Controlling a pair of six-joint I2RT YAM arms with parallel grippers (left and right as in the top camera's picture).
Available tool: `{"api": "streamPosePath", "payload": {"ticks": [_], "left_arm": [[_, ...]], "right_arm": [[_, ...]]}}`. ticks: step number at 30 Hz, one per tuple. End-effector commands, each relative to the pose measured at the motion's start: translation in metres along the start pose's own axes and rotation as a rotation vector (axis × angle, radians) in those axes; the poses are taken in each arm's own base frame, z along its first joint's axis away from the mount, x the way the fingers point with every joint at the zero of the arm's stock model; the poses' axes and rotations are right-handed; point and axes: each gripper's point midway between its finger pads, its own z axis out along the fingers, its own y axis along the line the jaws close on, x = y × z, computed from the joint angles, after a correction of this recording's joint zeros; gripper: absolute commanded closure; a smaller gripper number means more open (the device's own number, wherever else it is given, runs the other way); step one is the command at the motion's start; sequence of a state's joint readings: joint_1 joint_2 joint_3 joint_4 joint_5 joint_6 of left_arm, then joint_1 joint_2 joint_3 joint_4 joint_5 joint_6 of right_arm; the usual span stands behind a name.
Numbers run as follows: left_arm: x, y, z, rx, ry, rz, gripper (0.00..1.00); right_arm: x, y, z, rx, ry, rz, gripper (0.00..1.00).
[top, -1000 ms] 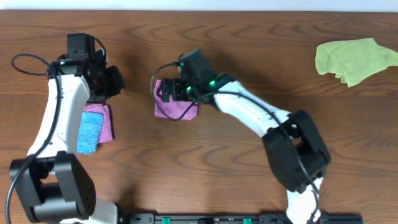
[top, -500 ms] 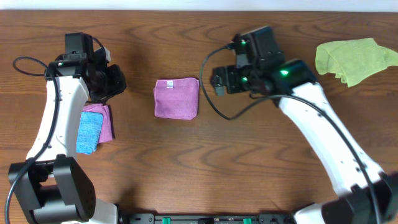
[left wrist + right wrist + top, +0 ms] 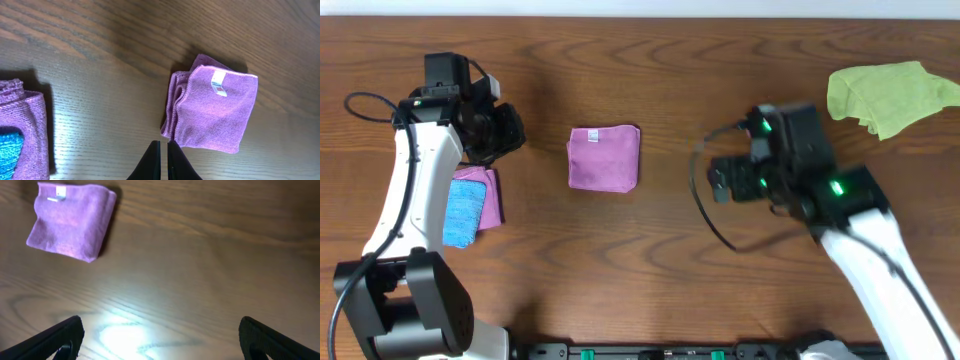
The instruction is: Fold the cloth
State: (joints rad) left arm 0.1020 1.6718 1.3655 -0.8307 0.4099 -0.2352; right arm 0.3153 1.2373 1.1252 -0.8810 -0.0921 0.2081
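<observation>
I see the cloth (image 3: 604, 158) lying as a folded square on the surface (image 3: 680, 70), between the 2 arms and touched by neither. It looks light, soft and floppy, with layers that could slide, so I'd pinch a corner through all of them. The left pincer (image 3: 161, 149) is closed on nothing; the right pincer (image 3: 160, 330) gapes wide, empty.

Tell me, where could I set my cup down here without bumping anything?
Bare wood lies between the purple cloth and the right pincer, and from that cloth to the near edge. The left is crowded: the left pincer hangs by the blue-and-purple stack.
</observation>
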Motion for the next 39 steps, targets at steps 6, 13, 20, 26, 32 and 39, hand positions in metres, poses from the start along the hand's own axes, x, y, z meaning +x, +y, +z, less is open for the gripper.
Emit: {"api": "streamPosePath", "payload": {"ticks": [6, 13, 20, 26, 32, 39], "left_arm": [[0.004, -0.004, 0.000, 0.033, 0.014, -0.003, 0.93], [0.006, -0.011, -0.001, 0.076, 0.028, -0.003, 0.93], [0.010, -0.015, -0.001, 0.092, 0.044, -0.006, 0.92], [0.022, -0.021, -0.002, 0.126, 0.106, -0.136, 0.86], [0.034, -0.019, 0.000, 0.113, 0.158, -0.275, 0.75], [0.077, -0.007, 0.033, 0.119, 0.272, -0.362, 0.71]], "right_arm": [[0.056, -0.039, -0.023, 0.074, -0.110, 0.198, 0.01], [0.106, -0.067, -0.018, 0.187, -0.107, 0.325, 0.01], [0.126, -0.106, -0.027, 0.418, -0.111, 0.404, 0.01], [0.124, -0.111, -0.030, 0.448, -0.128, 0.402, 0.01], [0.124, -0.111, -0.030, 0.447, -0.128, 0.401, 0.01], [0.124, -0.111, -0.030, 0.447, -0.127, 0.401, 0.01]]}}
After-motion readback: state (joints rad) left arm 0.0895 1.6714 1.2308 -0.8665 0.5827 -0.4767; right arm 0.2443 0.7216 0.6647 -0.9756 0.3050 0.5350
